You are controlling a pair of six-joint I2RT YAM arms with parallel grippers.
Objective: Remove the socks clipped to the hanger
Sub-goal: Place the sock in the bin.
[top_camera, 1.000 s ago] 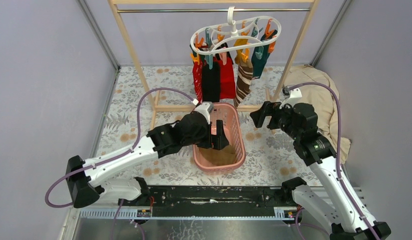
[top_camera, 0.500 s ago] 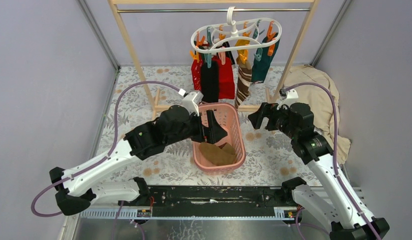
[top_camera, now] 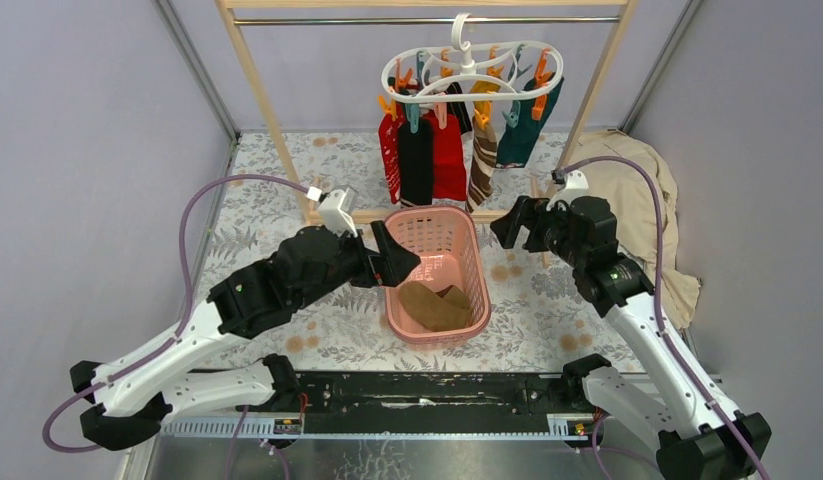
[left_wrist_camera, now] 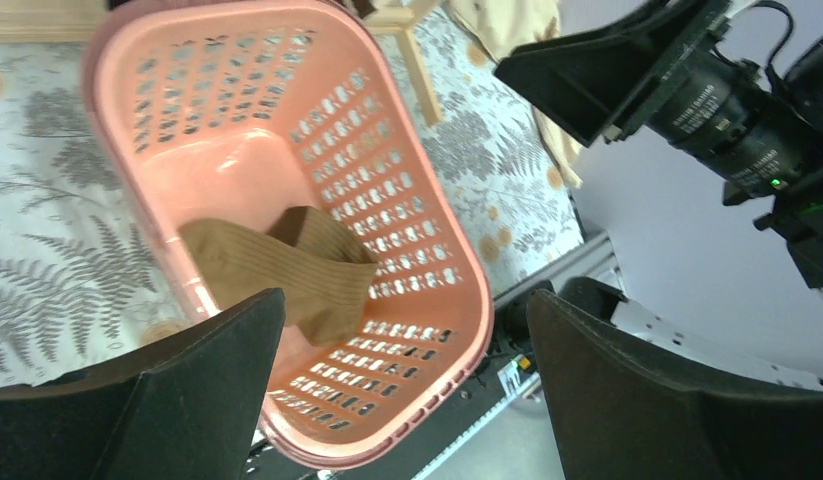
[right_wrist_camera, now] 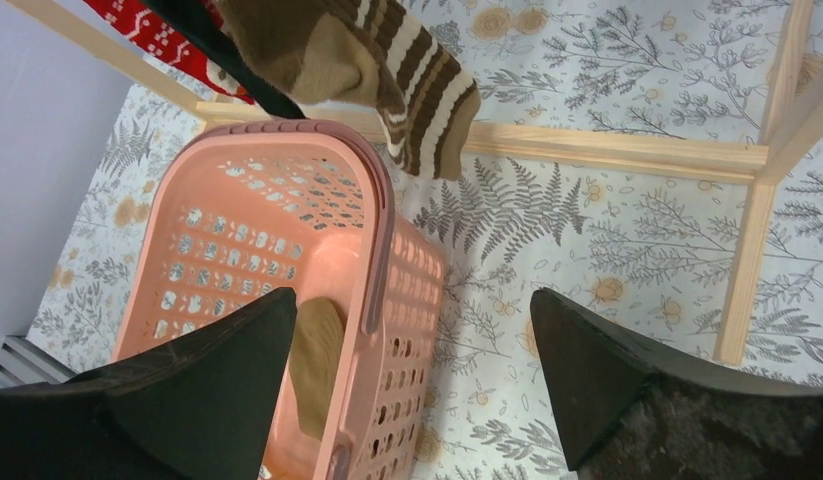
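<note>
1. The white plastic oval hanger with orange and teal clips (top_camera: 472,68) hangs by its hook from the rail of the tall wooden rack (top_camera: 257,95)
2. Clipped under it are a red sock with white pattern (top_camera: 392,160), a long black sock (top_camera: 417,165), a brown-and-white striped sock (top_camera: 482,165), a dark teal sock (top_camera: 522,130) and a mustard sock (top_camera: 484,90) tucked up near the frame
3. One olive-brown ribbed sock (top_camera: 435,305) lies off the hanger in the pink perforated plastic basket (top_camera: 477,250), which stands below the hanging socks
4. The left gripper (top_camera: 397,265) is released and empty, its jaws spread wide just beside the basket's left rim
5. The right gripper (top_camera: 509,232) is also released, with nothing between its jaws. It sits to the right of the basket and below the striped sock, whose toe shows just ahead in its wrist view
6. The step in hand looks like the left arm's approach to the hanging socks
7. The next move calls for bringing the jaws around a sock's lower part, closing firmly, then pulling downward until the clip lets go, allowing for the hanger to swing
</note>
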